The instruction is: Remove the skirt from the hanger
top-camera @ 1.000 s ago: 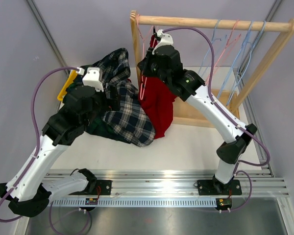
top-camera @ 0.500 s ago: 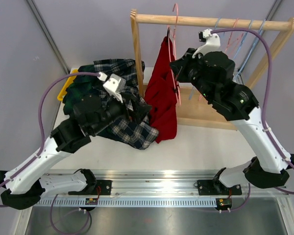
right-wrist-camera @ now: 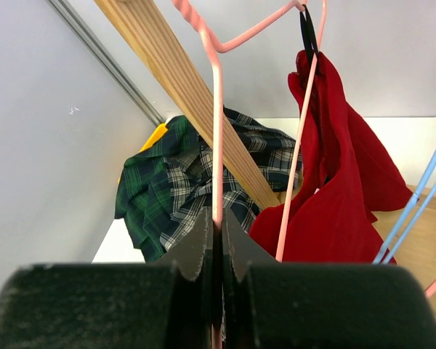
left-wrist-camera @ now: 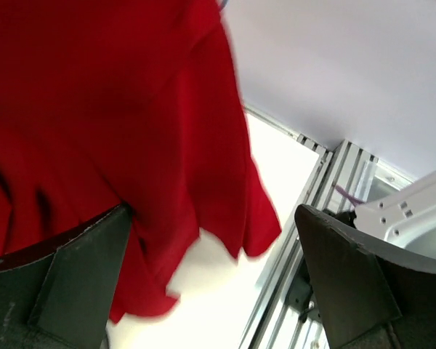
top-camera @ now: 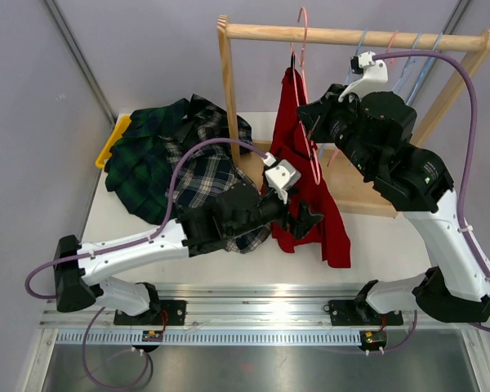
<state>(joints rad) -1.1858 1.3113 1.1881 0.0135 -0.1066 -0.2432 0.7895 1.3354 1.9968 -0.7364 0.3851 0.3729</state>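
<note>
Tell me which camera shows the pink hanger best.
Right wrist: the pink hanger fills the frame, pinched in the shut right gripper, the red skirt's black strap loop on it. Top external shows it thin, by the wooden rail. Left wrist shows only skirt.

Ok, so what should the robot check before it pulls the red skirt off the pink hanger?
1. Is the right tool shut on the pink hanger? ok.
2. Is the left tool wide open for a grab? ok.
3. Is the hem of the red skirt right in front of the left tool? ok.
4. Is the red skirt free of the pink hanger? not ok, the black strap loop holds its top.
5. Is the left tool touching the red skirt? cannot tell.
</note>
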